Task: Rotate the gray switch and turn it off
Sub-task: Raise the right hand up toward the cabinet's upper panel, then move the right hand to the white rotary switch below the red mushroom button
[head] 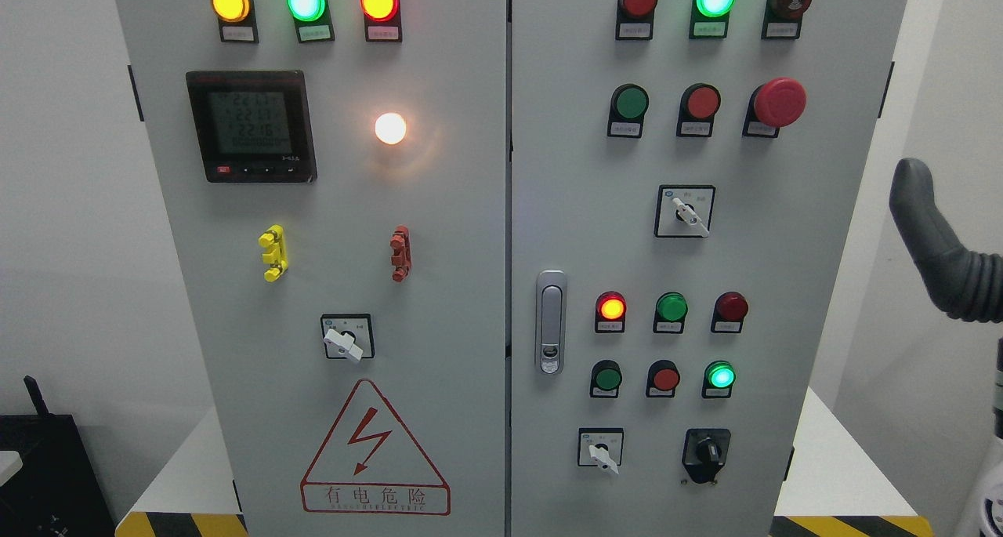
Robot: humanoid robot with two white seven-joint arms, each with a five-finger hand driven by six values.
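Observation:
A grey electrical cabinet [470, 231] with two doors fills the view. It carries three rotary switches with pale grey-white handles: one on the left door [343, 341], one on the upper right door [689, 215] and one at the lower right [602, 454]. All three handles point down to the right. A dark rotary switch [707, 452] sits beside the lowest one, its knob upright. A dark grey part of my right hand [932, 231] shows at the right edge, off the cabinet's side and touching nothing. The rest of it is out of frame.
Lit and unlit indicator lamps and push buttons cover both doors, with a red mushroom stop button [778, 102] at the upper right. A meter display [251, 125], a door latch [551, 321] and a red warning triangle [374, 451] are also there. A black box [47, 474] stands at the lower left.

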